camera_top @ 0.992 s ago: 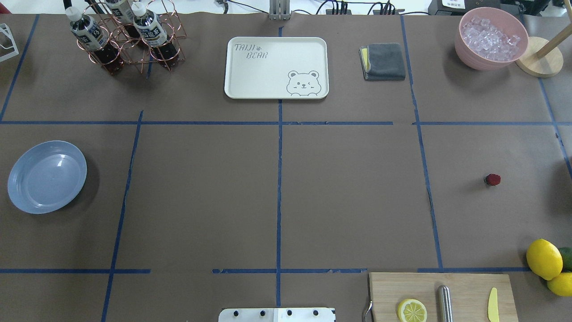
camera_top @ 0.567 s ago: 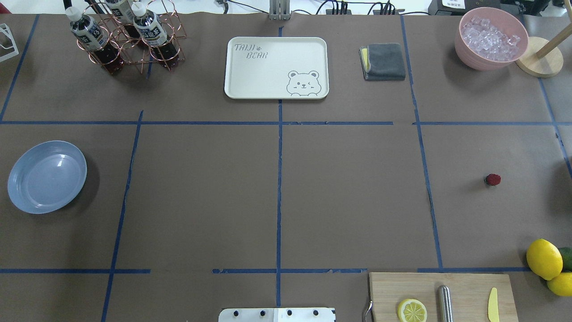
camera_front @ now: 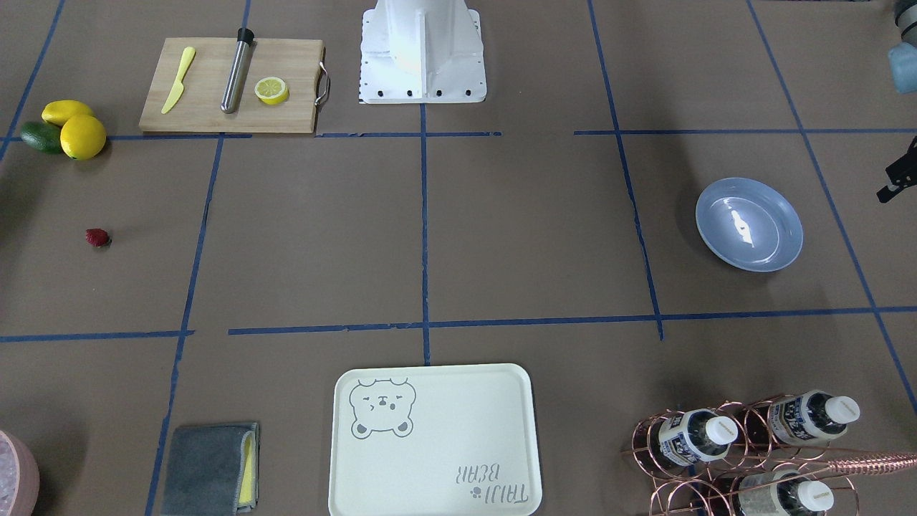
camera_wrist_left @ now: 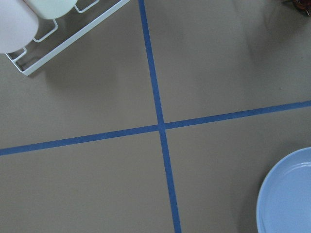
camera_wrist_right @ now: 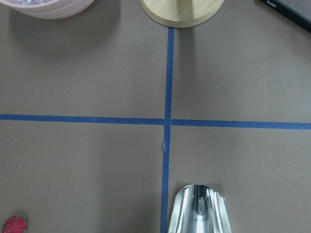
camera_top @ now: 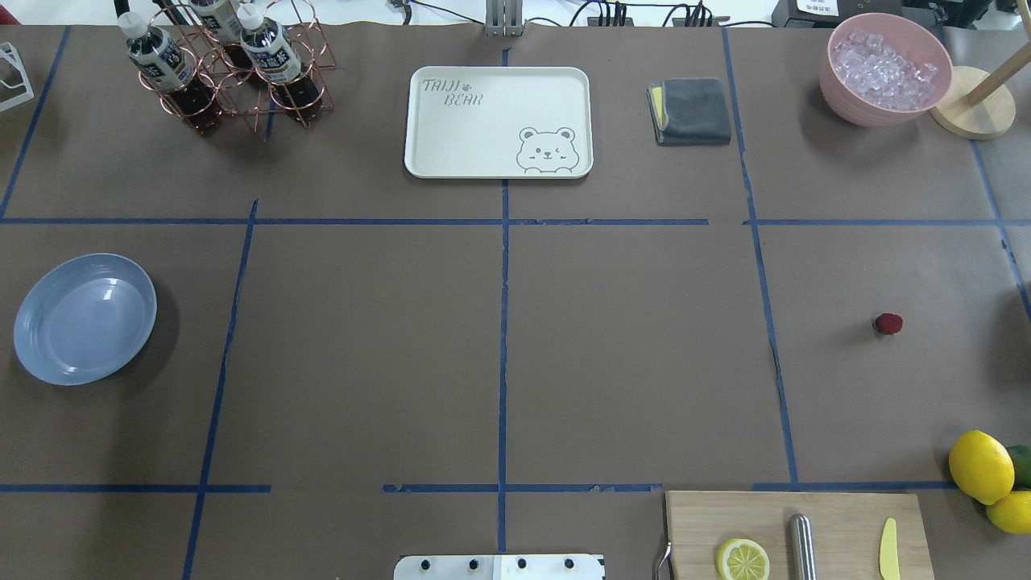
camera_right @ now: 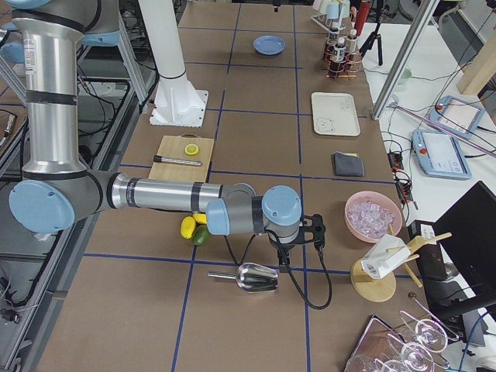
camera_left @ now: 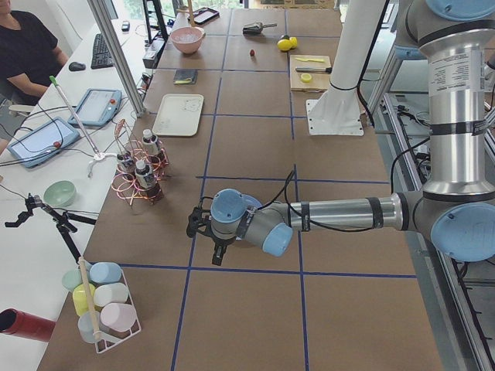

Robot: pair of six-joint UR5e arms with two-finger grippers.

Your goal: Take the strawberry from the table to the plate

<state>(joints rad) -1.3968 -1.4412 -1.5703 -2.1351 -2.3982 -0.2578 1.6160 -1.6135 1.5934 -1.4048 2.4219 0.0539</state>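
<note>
The strawberry (camera_top: 888,324) is a tiny dark red berry lying alone on the brown table (camera_top: 628,338), far right in the overhead view, and it shows at the bottom left corner of the right wrist view (camera_wrist_right: 14,224). At the far left rests the light blue plate (camera_top: 84,318), with nothing on it; its rim enters the left wrist view (camera_wrist_left: 289,194). My left gripper (camera_left: 203,229) hangs beyond the plate's outer side. My right gripper (camera_right: 284,248) hovers past the lemons at the table's other end. Both are open.
A cream bear tray (camera_top: 498,121), a copper bottle rack (camera_top: 225,64), a grey cloth (camera_top: 691,111) and a pink bowl of ice (camera_top: 884,68) line the far edge. Lemons (camera_top: 981,466) and a cutting board (camera_top: 838,515) sit near right. A metal scoop (camera_right: 252,277) lies under the right arm.
</note>
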